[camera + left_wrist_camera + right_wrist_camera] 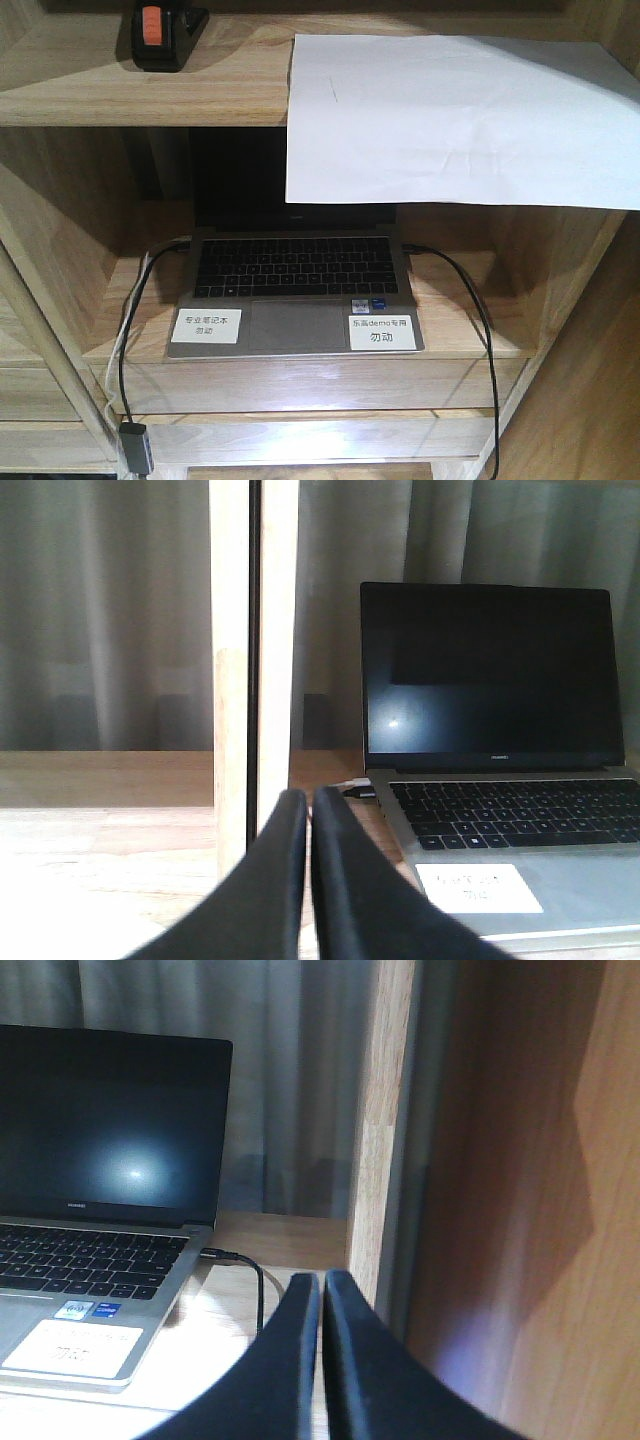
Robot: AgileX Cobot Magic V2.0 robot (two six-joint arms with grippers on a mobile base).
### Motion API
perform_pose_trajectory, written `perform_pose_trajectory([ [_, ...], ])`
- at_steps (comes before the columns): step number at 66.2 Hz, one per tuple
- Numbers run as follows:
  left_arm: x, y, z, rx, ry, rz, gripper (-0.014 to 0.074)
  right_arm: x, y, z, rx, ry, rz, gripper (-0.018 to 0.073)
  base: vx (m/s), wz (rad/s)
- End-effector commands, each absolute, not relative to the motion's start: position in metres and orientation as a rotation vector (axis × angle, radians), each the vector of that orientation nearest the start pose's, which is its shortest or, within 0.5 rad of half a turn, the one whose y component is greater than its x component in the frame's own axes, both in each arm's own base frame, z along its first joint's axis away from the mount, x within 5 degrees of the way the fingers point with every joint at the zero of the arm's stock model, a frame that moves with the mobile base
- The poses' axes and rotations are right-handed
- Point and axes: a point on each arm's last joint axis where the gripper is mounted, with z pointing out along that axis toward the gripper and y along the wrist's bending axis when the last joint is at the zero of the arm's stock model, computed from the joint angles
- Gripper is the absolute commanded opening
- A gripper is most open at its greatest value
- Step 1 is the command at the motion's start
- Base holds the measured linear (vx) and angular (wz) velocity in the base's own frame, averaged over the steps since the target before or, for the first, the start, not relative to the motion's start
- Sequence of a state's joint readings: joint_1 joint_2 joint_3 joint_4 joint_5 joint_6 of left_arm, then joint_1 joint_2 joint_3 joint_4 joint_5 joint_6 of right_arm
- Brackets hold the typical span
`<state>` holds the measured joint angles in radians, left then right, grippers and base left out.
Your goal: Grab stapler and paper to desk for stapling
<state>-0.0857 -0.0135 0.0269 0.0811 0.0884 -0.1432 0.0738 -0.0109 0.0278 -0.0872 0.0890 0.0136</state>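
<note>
- Watching the stapler (pixel 160 35) at 11 o'clock on the upper shelf (pixel 120 90); the paper (pixel 460 120) at 1 o'clock overhangs its edge.
- I judge a careless tug could slide the sheet down onto the laptop (pixel 295 290) at 6 o'clock.
- My left gripper (pixel 310 798) and right gripper (pixel 322 1280) are clenched and empty; unopened, they would only shove things.
</note>
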Motion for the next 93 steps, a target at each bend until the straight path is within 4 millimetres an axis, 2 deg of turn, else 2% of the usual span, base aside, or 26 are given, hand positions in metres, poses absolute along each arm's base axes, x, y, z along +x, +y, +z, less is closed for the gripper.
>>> perform_pose_trajectory([
  [1,0.056,-0.005,0.195,0.013,1.529,-0.131,-0.0007,0.055,0.004,0.203,-0.119,1.494,-0.015,-0.0009,0.0,0.0],
  [41,0.056,-0.005,0.195,0.013,1.528,-0.131,-0.0007,0.055,0.004,0.203,-0.12,1.495,-0.015,-0.0009,0.0,0.0],
  [51,0.056,-0.006,0.203,0.019,1.442,-0.138,-0.0007,0.055,0.004,0.203,-0.12,1.495,-0.015,-0.0009,0.0,0.0],
  [61,0.05,-0.007,0.227,0.028,1.216,-0.162,-0.0007,0.055,0.004,0.203,-0.12,1.495,-0.015,-0.0009,0.0,0.0],
  [72,0.041,-0.006,0.258,0.03,1.102,-0.164,-0.0007,0.055,0.004,0.203,-0.12,1.495,-0.015,-0.0009,0.0,0.0],
  [82,0.031,-0.004,0.293,0.024,1.08,-0.158,-0.0007,0.055,0.004,0.203,-0.12,1.495,-0.015,-0.0009,0.0,0.0],
  [93,0.028,-0.003,0.333,0.012,1.172,-0.145,-0.0007,0.055,0.004,0.203,-0.12,1.495,-0.015,-0.0009,0.0,0.0],
])
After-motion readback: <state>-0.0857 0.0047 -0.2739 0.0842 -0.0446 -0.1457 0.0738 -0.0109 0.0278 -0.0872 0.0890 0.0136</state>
